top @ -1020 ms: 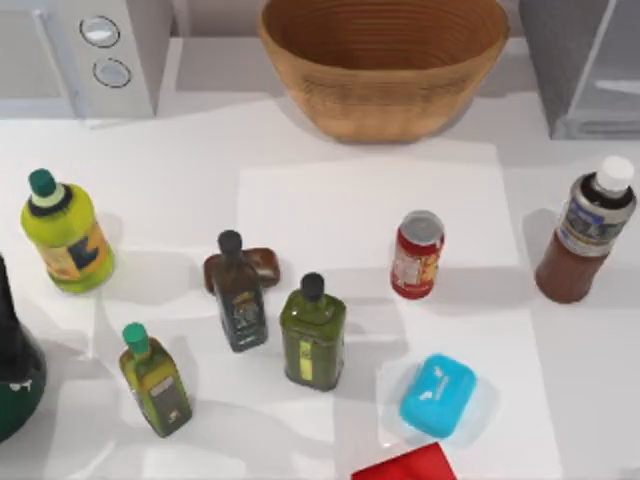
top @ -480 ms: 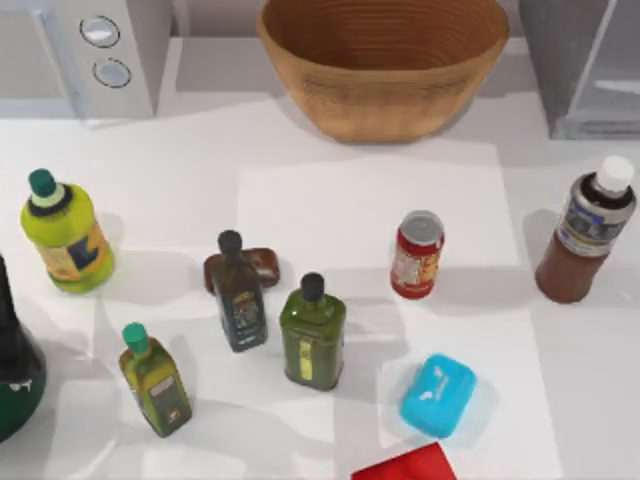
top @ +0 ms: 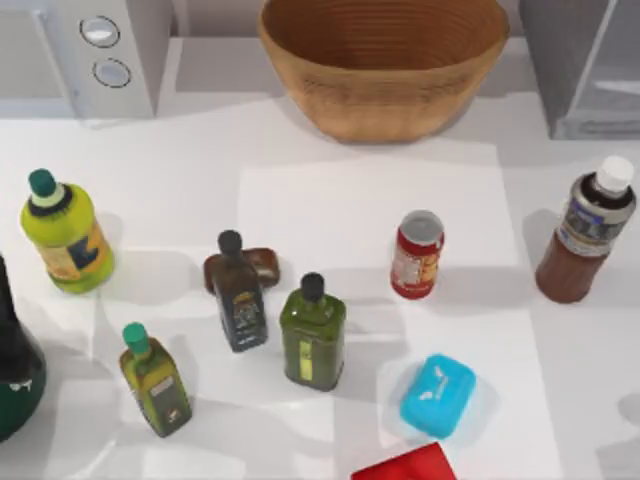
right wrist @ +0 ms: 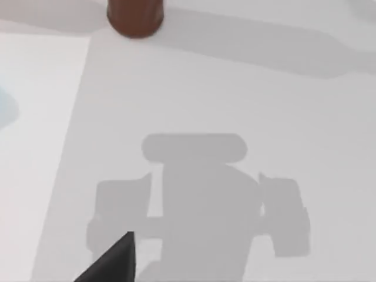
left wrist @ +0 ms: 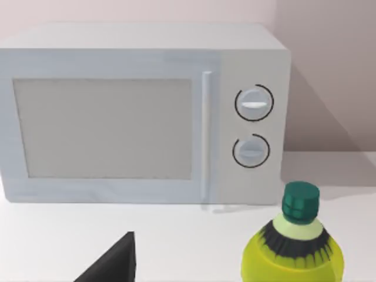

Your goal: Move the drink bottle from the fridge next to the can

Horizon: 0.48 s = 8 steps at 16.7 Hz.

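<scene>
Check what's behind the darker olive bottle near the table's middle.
A small brown object lies on the table right behind the dark olive bottle, touching or nearly so. The bottle covers part of it, so its full shape can't be told.

Lighting: bright, even, soft throughout; no glare on the white bench (top: 330,180).
Shadows, top view: faint and soft-edged. The drink bottle (top: 587,242) and the can (top: 417,254) each cast one across the bench; pale grey patches lie beside the olive bottles (top: 313,330). A blurred shadow sits at the bench's lower right corner.
Shadows, right wrist view: a large grey blocky shadow on the bench below the camera, with a long band running from the drink bottle's base (right wrist: 135,14).
Shadows, left wrist view: soft diagonal shade on the wall behind the microwave (left wrist: 141,111).
Focus: mildly soft overall; no edge distortion.
</scene>
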### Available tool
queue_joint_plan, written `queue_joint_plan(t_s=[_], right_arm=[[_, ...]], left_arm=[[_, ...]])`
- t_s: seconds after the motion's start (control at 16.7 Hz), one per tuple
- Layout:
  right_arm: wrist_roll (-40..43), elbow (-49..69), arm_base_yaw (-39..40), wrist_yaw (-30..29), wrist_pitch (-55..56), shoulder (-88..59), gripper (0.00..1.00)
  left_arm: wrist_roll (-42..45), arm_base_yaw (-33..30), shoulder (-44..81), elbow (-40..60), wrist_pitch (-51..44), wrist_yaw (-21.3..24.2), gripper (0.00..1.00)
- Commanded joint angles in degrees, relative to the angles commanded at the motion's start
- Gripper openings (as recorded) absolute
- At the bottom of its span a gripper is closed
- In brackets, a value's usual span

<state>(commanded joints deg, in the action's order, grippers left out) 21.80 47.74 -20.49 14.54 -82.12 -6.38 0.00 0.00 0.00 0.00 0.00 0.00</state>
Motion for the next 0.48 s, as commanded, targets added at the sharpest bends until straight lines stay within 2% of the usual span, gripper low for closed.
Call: queue_joint_plan(t_s=[0.18, 0.48], right_arm=[[17.7, 5.5, -14.6, 8.9, 0.7, -16.5, 1.00], [52.3, 15.0, -42.7, 22.8, 0.8, -50.2, 1.00]], left_arm=[[0.0, 0.0, 0.0, 0.0, 0.0, 0.0, 1.00], [0.0, 0.0, 0.0, 0.0, 0.0, 0.0, 1.00]])
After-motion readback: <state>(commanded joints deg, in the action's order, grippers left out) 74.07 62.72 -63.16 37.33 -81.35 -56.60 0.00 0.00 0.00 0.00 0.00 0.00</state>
